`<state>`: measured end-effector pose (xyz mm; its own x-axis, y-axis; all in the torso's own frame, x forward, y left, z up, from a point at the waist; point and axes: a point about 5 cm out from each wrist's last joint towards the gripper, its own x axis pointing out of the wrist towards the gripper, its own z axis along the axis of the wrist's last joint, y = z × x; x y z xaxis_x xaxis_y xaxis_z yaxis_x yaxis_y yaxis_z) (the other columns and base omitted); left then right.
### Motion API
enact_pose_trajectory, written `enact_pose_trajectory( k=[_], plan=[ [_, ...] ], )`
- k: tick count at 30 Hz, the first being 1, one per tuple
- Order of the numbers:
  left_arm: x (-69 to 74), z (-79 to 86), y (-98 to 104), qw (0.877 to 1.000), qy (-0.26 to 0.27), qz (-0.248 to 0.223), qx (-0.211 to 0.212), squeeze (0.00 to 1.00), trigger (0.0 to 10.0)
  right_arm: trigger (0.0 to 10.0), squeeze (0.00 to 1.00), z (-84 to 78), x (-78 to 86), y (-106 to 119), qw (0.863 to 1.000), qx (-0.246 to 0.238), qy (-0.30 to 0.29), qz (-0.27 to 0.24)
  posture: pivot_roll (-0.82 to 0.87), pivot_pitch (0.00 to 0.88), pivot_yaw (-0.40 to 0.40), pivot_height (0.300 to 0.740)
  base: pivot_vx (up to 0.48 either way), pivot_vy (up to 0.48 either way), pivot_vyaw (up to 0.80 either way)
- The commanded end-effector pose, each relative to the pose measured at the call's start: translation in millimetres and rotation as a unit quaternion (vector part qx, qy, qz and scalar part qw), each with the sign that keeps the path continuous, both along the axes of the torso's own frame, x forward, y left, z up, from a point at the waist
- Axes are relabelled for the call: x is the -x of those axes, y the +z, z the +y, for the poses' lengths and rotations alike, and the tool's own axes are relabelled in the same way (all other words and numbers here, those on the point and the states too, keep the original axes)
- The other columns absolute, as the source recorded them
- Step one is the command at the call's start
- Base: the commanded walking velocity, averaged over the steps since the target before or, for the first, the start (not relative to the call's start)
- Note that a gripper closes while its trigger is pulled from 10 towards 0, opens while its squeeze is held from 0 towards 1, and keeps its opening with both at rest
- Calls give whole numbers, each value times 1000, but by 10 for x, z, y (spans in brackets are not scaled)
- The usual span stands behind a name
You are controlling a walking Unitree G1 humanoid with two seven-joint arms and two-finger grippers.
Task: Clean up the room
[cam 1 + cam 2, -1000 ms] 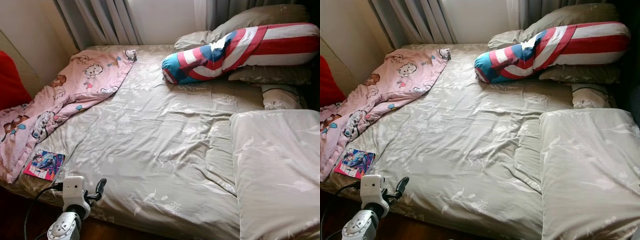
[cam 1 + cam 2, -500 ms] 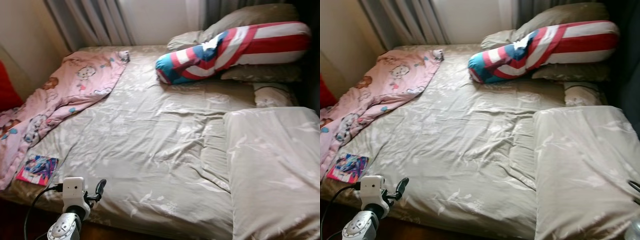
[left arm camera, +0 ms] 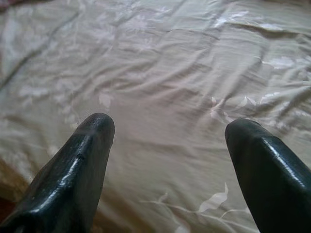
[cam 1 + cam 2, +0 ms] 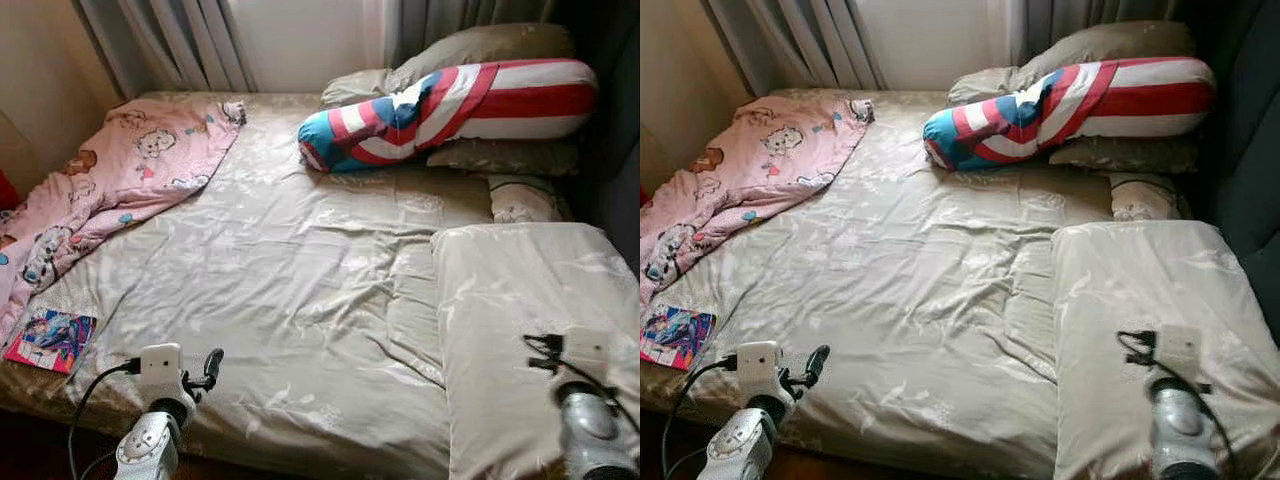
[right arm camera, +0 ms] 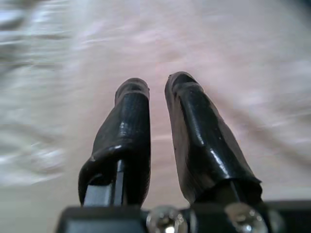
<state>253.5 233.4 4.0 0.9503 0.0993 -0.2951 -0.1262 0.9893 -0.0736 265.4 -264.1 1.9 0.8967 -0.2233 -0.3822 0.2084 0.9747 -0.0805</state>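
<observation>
Left gripper [image 3: 165, 141] wide open, empty, over bed [image 4: 300, 300]; right gripper [image 5: 158, 85] nearly closed, empty (above pillow [image 4: 520, 300], prob. reaching).

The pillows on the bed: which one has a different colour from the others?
The long bolster pillow at the head of the bed. It is striped red, white and blue, while the pillows behind it, under it and nearest the right gripper are plain beige.
</observation>
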Motion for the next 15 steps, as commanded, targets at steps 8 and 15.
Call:
enact_pose_trajectory(
  k=[8,15],
  plan=[
    [250,32,-347,995,42,91,22,0,10000,10000,0,433,312,-447,992,-47,36,110,-107,0,39,740,0,0,0],
    [433,22,-528,988,50,145,28,0,10000,10000,0,499,407,-543,987,-86,7,133,-105,0,32,740,0,0,0]
  ],
)
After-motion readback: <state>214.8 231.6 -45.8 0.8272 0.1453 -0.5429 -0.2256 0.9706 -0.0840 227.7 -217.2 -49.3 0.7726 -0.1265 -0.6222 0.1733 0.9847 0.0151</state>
